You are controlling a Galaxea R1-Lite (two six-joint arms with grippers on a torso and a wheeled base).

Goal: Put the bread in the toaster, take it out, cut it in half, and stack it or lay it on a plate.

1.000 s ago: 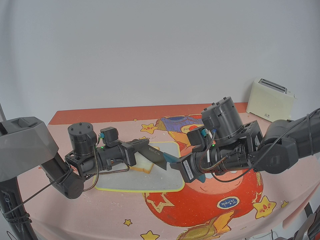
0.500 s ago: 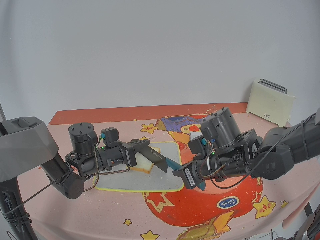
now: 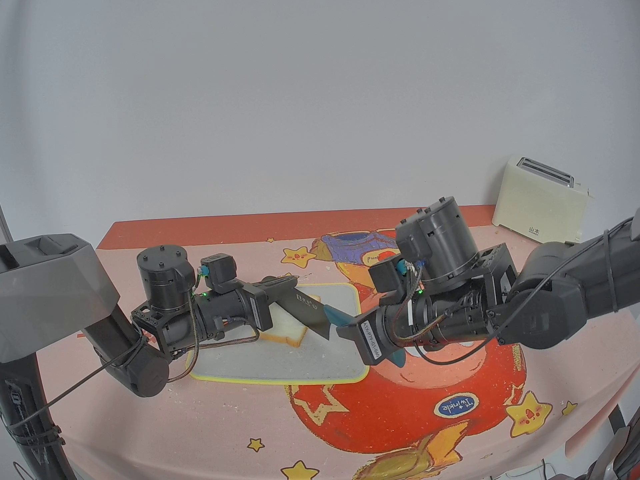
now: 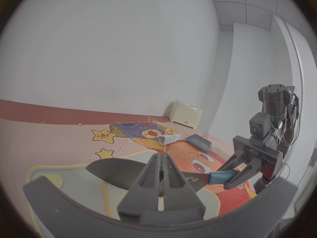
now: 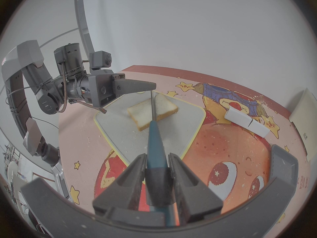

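One square slice of white bread with a tan crust (image 5: 145, 113) lies flat on the single pale grey cutting board with a yellow rim (image 5: 185, 123). The right gripper (image 5: 157, 159) is clamped on the teal handle of one dark-bladed knife (image 3: 310, 305), whose blade stands on edge across the slice's middle. The left gripper (image 4: 161, 157) is pressed closed and empty, over the knife's blade. One cream toaster (image 3: 541, 207) stands at the table's far right corner; what its slot holds cannot be made out.
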